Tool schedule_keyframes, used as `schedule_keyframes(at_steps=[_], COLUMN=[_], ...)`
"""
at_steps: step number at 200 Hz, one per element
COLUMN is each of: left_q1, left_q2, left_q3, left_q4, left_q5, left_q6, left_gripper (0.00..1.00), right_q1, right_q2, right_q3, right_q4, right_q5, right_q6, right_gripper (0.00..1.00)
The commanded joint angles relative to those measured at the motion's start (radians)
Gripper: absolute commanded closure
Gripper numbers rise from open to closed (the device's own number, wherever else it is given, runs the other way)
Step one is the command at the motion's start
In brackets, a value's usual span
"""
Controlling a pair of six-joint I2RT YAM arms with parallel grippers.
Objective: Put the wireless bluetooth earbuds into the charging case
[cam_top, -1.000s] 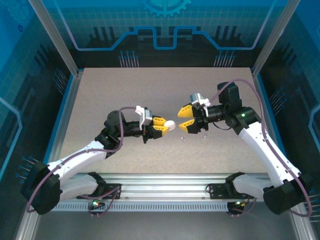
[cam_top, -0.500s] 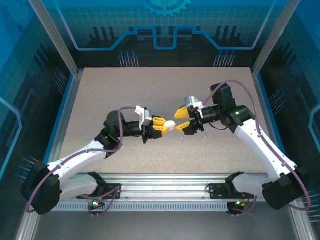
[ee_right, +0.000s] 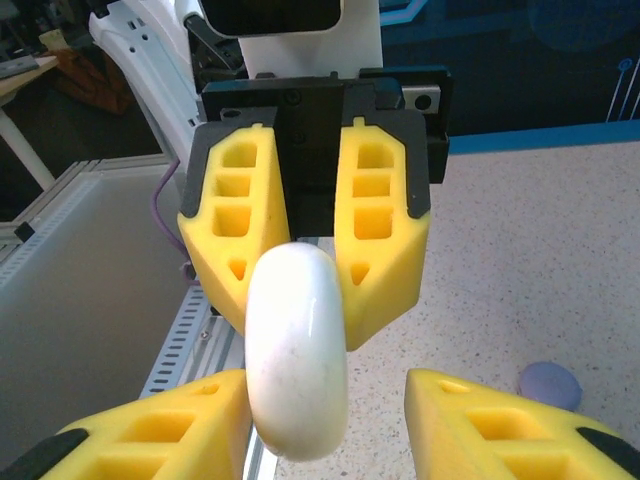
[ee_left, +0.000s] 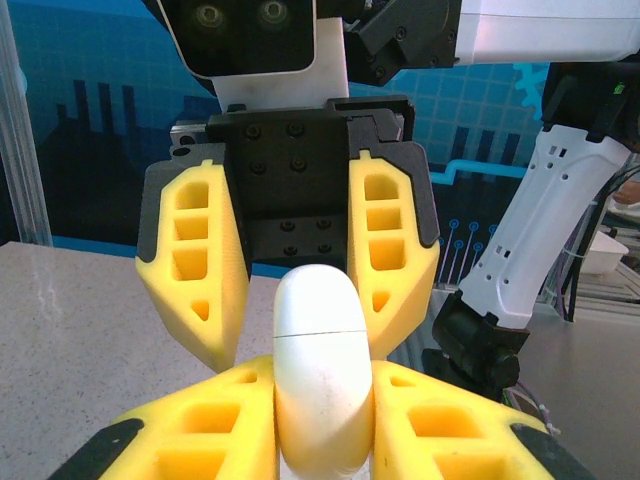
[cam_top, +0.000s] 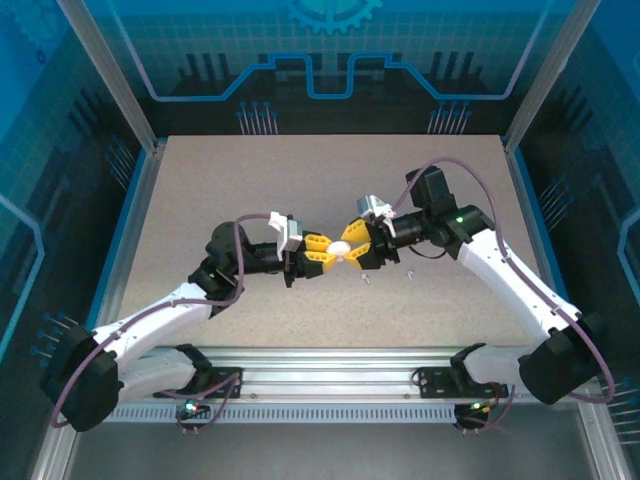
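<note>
Top external: left gripper and right gripper met tip to tip at mid table, with the white case between them. Left fingers were clamped on the case. One earbud lay on the table just below the right gripper. A second earbud lay further right, under the right forearm. Both were loose, apart from the case and too small to tell colour. Right gripper body stood clear of the first one. Rail ran along the near edge.

Left wrist: the white case was seen edge-on, seam visible, squeezed between the left gripper fingers at the bottom. Right gripper faced it head on, its fingers flanking the case top. This view did not show whether they touched it.

Right wrist: that gap was plain. The white case sat between the spread fingers of the right gripper, with clear space on one side, so these were released, not gripping. Left gripper held the case from the far side. A purple disc lay on the table at lower right; it could not be made out from above.
</note>
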Motion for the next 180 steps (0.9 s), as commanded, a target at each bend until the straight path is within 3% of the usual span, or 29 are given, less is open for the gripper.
schedule_keyframes(at_steps=[1,20,83,108,124,180], left_q1=[0.002,0.002,0.003,0.002,0.002,0.003], left_q2=[-0.024,-0.024,-0.021,-0.029,-0.046,-0.103], left_q3=[0.012,0.013,0.014,0.020,0.040,0.168], left_q4=[0.038,0.035,0.018,-0.038,-0.141,-0.670], left_q5=[0.026,0.026,0.020,0.004,-0.012,-0.121], left_q6=[0.010,0.014,0.016,0.044,0.091,0.358], left_gripper=[0.74,0.74,0.72,0.51,0.34,0.25], right_q1=[0.017,0.019,0.022,0.021,0.021,0.042], right_q2=[0.007,0.008,0.010,0.004,-0.006,-0.056], right_q3=[0.033,0.034,0.054,0.062,0.061,0.066], right_q4=[-0.025,-0.024,-0.087,-0.127,-0.149,-0.269], right_q5=[-0.045,-0.048,-0.053,-0.027,0.024,0.259], right_q6=[-0.026,-0.027,-0.072,-0.093,-0.101,-0.130], right_gripper=[0.56,0.57,0.81,0.82,0.82,0.82])
